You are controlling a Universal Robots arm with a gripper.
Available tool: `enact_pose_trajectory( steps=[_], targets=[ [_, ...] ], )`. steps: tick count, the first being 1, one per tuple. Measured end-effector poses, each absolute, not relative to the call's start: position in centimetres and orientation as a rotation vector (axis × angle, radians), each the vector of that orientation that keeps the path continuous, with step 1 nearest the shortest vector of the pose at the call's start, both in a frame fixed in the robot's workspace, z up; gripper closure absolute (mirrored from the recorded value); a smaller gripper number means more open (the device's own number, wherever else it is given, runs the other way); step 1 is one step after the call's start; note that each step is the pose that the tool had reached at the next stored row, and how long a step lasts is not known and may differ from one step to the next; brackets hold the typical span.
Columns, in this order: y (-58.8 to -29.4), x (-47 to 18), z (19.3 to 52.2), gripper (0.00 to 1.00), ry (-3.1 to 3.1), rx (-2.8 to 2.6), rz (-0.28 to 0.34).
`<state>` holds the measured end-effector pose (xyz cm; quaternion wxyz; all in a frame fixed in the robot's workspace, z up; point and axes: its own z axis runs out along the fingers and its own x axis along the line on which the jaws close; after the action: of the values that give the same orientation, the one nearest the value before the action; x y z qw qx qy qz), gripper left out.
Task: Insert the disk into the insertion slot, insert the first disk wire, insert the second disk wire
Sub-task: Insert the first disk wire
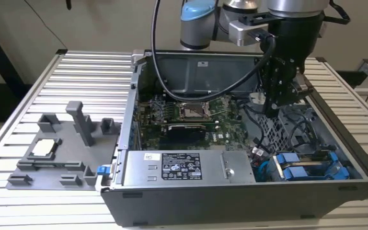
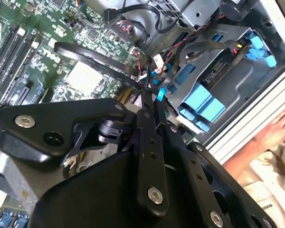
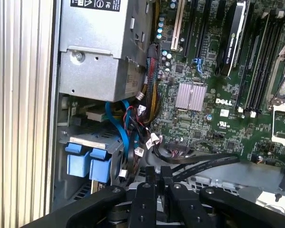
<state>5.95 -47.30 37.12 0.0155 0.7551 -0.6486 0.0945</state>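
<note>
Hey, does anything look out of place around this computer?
Yes: in the second wrist view, a person's hand sits just outside the computer case rim, unusually near the drive cage being worked on.

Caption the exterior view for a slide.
The tool hangs inside the open computer case; the blue-framed disk sits in its front corner.

The black-and-white label [image 1: 180,166] on the silver power-supply box [image 1: 139,173] carries print too small to read; a white logo [image 3: 223,101] marks the motherboard [image 3: 199,124]

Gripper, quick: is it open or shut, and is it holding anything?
Gripper: shut, or very nearly; whether it pinches anything cannot be told.
</note>
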Motion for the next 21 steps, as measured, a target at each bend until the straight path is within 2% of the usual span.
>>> enact_pose_trajectory(
  steps=[9, 21],
  targets=[
    [-47.4, 6.0, 37.1, 0.84, -2.017, 2.348, 0.295],
    [-50.6, 7.8, 37.1, 0.84, -2.013, 2.346, 0.283]
  ],
)
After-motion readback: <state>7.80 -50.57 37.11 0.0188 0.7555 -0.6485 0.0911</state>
